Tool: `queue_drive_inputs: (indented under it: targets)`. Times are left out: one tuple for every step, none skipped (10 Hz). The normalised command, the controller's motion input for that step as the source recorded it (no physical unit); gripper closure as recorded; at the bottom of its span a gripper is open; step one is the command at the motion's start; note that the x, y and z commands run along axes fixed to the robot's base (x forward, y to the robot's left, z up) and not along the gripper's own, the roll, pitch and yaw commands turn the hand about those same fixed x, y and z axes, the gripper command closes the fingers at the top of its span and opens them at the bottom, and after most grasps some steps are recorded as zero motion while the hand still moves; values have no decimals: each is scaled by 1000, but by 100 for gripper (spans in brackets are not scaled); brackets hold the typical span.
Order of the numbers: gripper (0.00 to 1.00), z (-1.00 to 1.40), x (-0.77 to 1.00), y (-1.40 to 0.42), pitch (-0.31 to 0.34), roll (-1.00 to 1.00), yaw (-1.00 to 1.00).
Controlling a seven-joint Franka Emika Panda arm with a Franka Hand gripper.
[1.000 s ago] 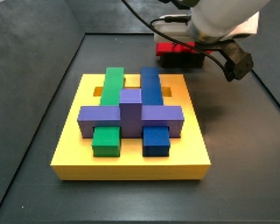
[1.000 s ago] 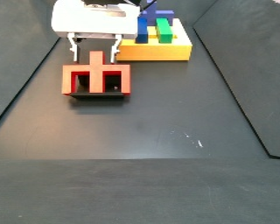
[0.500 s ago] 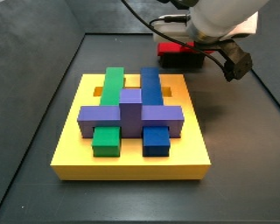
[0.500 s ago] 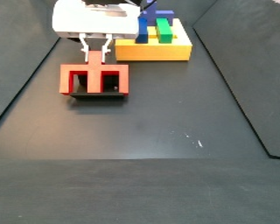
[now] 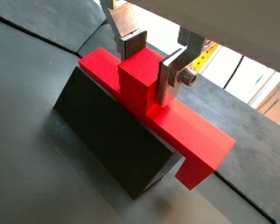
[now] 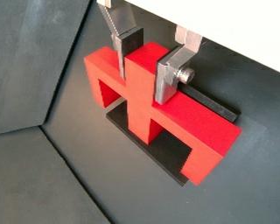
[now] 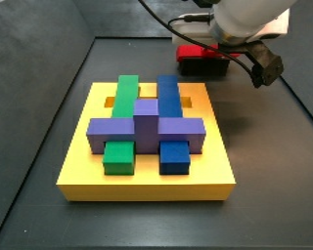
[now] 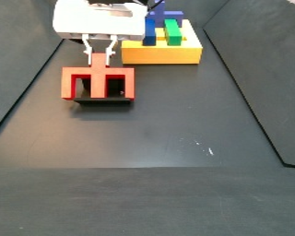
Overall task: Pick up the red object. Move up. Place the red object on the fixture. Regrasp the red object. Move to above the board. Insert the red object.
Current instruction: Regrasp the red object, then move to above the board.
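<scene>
Two fingers [image 6: 168, 77] of the gripper [image 6: 149, 63] clench the red object's [image 6: 166, 127] central stem on the fixture [image 8: 103, 100]; the board [image 8: 175, 53] lies toward two o'clock.

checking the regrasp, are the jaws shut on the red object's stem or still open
Shut on it, as far as the wrist views show. The gripper has both fingers flat against the stem of the red object, which sits on the fixture.

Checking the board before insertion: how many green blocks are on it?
1. On the board: a long green block running front to back under the purple piece. Others may be hidden. The gripper straddles the red object.
</scene>
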Motion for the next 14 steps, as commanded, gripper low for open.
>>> queue_drive_inputs:
  targets:
    - [100, 0, 0, 0, 0, 0, 0]
    - [100, 0, 0, 0, 0, 0, 0]
    - [100, 0, 0, 0, 0, 0, 0]
    - [100, 0, 0, 0, 0, 0, 0]
    - [100, 0, 0, 0, 0, 0, 0]
    - [100, 0, 0, 0, 0, 0, 0]
    - [100, 0, 0, 0, 0, 0, 0]
    - [100, 1400, 0, 0, 0, 0, 0]
    - [100, 1400, 14, -2, -19, -59, 15]
    - [100, 1400, -13, 15, -17, -140, -10]
    - [100, 1400, -9, 19, -15, -100, -17]
    - [100, 1400, -2, 3, 3, -73, -25]
    - [100, 1400, 1, -2, 31, -18, -22]
    - [100, 1400, 9, -4, 50, -8, -12]
